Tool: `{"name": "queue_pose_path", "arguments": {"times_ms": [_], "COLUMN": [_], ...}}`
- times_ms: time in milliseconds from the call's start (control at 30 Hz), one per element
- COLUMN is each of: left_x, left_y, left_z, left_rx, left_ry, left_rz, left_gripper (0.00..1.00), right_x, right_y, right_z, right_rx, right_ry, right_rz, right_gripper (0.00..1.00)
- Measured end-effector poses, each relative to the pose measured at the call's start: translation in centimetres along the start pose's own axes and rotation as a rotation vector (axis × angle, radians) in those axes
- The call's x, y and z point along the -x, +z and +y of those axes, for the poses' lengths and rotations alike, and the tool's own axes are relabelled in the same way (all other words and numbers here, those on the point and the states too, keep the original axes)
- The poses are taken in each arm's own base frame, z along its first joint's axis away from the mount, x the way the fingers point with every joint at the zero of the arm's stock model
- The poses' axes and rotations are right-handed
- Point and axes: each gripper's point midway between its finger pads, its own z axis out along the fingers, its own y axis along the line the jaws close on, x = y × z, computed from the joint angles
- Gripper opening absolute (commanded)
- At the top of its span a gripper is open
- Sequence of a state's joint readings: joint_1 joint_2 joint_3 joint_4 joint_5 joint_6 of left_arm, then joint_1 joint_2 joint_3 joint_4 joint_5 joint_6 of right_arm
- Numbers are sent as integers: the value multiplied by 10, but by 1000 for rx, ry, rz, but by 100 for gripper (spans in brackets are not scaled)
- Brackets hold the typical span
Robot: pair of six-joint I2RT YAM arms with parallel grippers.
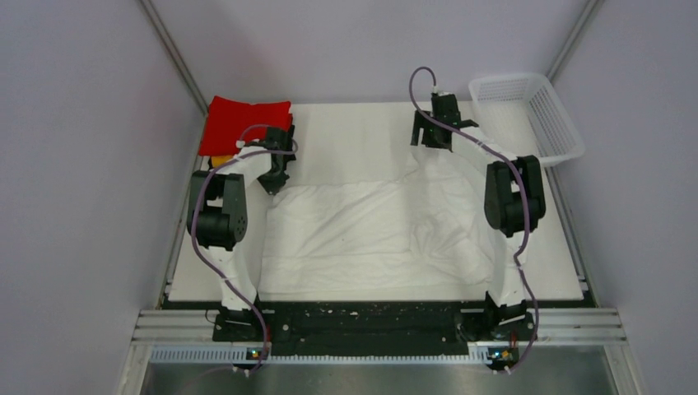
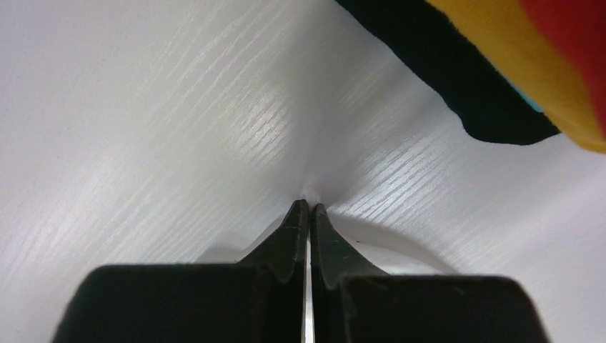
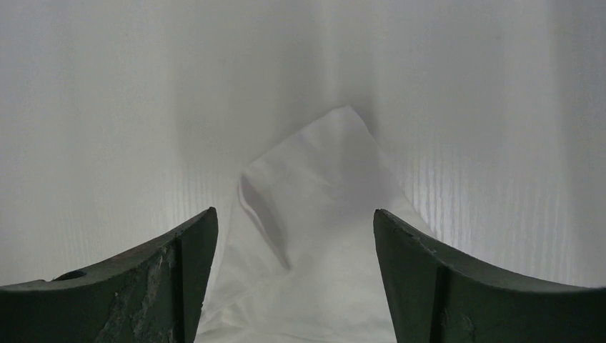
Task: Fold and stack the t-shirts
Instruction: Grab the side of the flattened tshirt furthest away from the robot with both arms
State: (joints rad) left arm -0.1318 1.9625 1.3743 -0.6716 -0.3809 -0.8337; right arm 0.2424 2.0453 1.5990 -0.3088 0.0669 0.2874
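Note:
The thin white t-shirt (image 1: 370, 230) lies spread and wrinkled across the middle of the table. My left gripper (image 1: 276, 183) is at its far left corner. In the left wrist view the gripper (image 2: 309, 205) is shut, with a white sliver of cloth (image 2: 400, 246) pinched between the fingers. My right gripper (image 1: 428, 140) is open over the shirt's far right corner. In the right wrist view that pointed corner (image 3: 321, 179) lies between and beyond the open gripper (image 3: 294, 211). The red t-shirt (image 1: 247, 122) tops a folded stack at the back left, over orange-yellow (image 2: 514, 50) and black (image 2: 457, 78) ones.
A white plastic mesh basket (image 1: 553, 115) stands at the back right corner. Grey walls and metal rails enclose the table. The folded stack sits just behind the left gripper. The white t-shirt's far edge runs between the two grippers.

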Motion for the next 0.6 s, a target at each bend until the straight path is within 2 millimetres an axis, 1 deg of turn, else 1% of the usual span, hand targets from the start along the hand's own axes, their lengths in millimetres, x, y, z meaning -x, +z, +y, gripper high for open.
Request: {"name": "queue_pose_path", "arguments": {"times_ms": [67, 167, 300, 400, 500, 600], "left_x": [-1, -2, -4, -5, -5, -6], "left_y": [-1, -1, -2, -2, -2, -2], "left_z": [1, 0, 0, -1, -1, -1], "left_rx": [0, -4, -12, -14, -15, -20], "left_ry": [4, 12, 24, 30, 36, 43], "left_rz": [5, 13, 23, 24, 26, 30], "left_gripper": [0, 0, 0, 0, 0, 0], "right_x": [-2, -13, -26, -19, -18, -17], "right_y": [18, 39, 64, 71, 74, 75], "right_z": [4, 6, 1, 3, 2, 0], "right_rx": [-18, -45, -84, -96, -109, -125], "right_ry": [-26, -61, -94, -101, -104, -100], "right_rz": [11, 47, 89, 75, 70, 70], "right_gripper": [73, 69, 65, 63, 59, 59]}}
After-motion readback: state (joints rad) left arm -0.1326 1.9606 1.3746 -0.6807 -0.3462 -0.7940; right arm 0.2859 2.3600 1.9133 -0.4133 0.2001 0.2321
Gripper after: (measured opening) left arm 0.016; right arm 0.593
